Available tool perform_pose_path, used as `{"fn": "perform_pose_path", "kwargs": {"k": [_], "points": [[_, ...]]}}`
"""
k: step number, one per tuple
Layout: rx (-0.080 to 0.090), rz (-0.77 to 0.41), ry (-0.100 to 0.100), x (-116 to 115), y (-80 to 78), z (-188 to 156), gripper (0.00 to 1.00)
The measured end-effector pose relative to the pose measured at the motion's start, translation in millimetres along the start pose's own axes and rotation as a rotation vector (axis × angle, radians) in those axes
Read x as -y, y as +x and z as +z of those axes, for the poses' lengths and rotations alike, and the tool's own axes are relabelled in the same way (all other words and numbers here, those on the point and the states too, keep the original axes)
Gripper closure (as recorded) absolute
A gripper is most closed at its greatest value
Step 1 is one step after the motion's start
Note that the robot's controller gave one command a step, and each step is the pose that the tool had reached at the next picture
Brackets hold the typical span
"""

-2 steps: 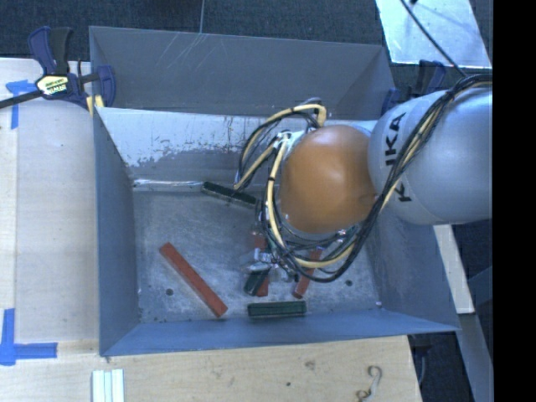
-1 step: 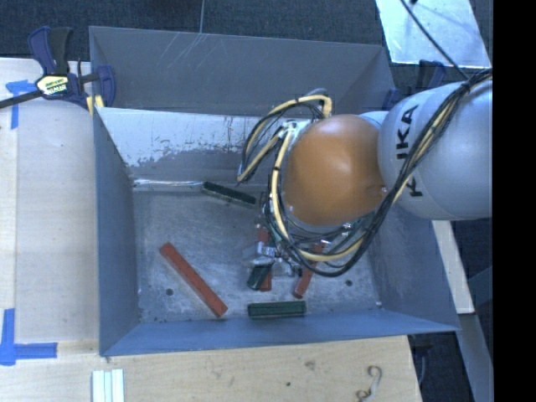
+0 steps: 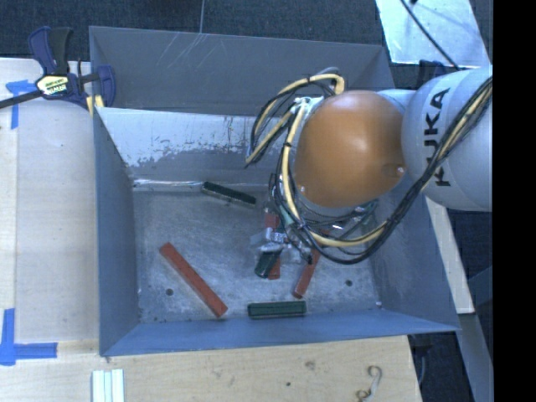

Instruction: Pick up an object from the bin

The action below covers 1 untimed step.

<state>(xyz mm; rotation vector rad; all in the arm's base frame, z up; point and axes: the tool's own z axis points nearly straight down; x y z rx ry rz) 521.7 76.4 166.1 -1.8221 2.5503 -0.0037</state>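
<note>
My gripper (image 3: 273, 253) hangs low over the bin (image 3: 113, 224) floor, right of centre, under the orange wrist cover (image 3: 347, 149). Cables and metalwork crowd the tip, so I cannot tell whether it is open or closed.

Right beneath it lies a dark piece (image 3: 267, 268), short and blocky. It touches the tip or sits just under it, but I cannot say which. Its long axis seems to run near-to-far in the view, leaning a little, though the top end is hidden.

I judge it light and stiff, probably hard plastic, with smooth sides that might slip. I would pinch it across the narrow width at mid-length.

A red stick (image 3: 303, 282) lies just to its right, slanting up to the right. A green bar (image 3: 276, 310) lies along the near wall, and a long red bar (image 3: 193, 280) lies well apart to the left.
</note>
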Motion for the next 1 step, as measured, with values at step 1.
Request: {"fn": "perform_pose_path", "kwargs": {"k": [1], "points": [[-0.002,0.007,-0.004,0.8,-0.3,-14.2,1.00]]}}
